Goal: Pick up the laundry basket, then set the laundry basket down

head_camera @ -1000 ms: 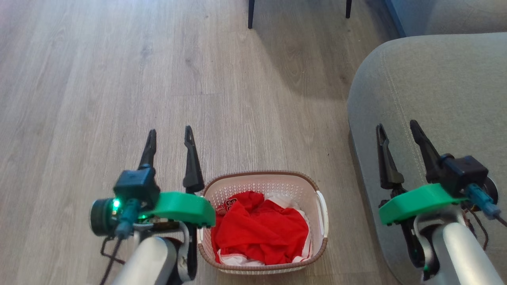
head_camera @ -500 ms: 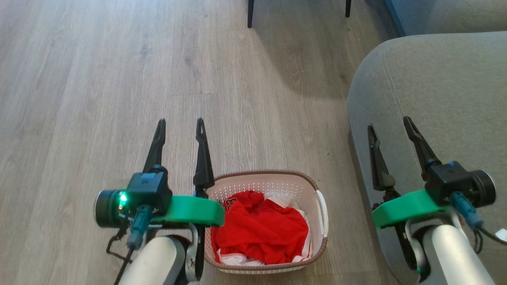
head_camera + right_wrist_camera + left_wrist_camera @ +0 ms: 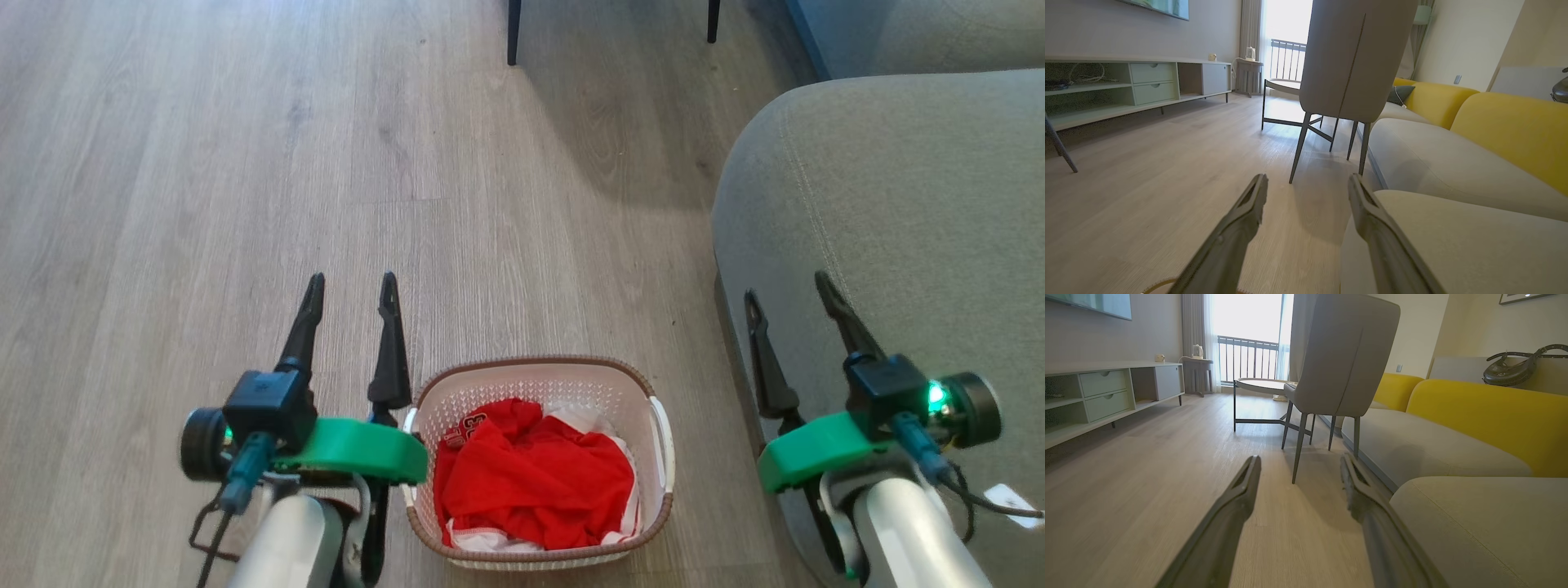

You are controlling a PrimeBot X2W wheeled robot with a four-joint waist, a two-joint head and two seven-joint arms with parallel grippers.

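The laundry basket (image 3: 633,384) stands on the wood floor at the bottom centre of the head view, cream-white with perforated walls, a brown rim and white side handles. Red and white clothes (image 3: 535,482) fill it. My left gripper (image 3: 351,286) hangs open just left of the basket, its fingers pointing away past the basket's far left corner. My right gripper (image 3: 788,286) is open to the basket's right, over the sofa's edge. Both hold nothing. In the left wrist view my left gripper (image 3: 1298,465) points along the floor; in the right wrist view my right gripper (image 3: 1308,181) does likewise, and a sliver of the basket rim (image 3: 1157,286) shows at the bottom.
A grey sofa (image 3: 898,212) with yellow backs (image 3: 1486,412) runs along the right, close to the basket. A grey chair (image 3: 1339,363) on thin dark legs stands ahead, a low table (image 3: 1261,386) behind it. A TV cabinet (image 3: 1106,396) lines the left wall. Open floor (image 3: 245,163) lies ahead and left.
Both arms pushed forward, then came back and lower; the left gripper drew left of the basket, the right gripper drifted inward. The head view shifted slightly. The basket has not moved.
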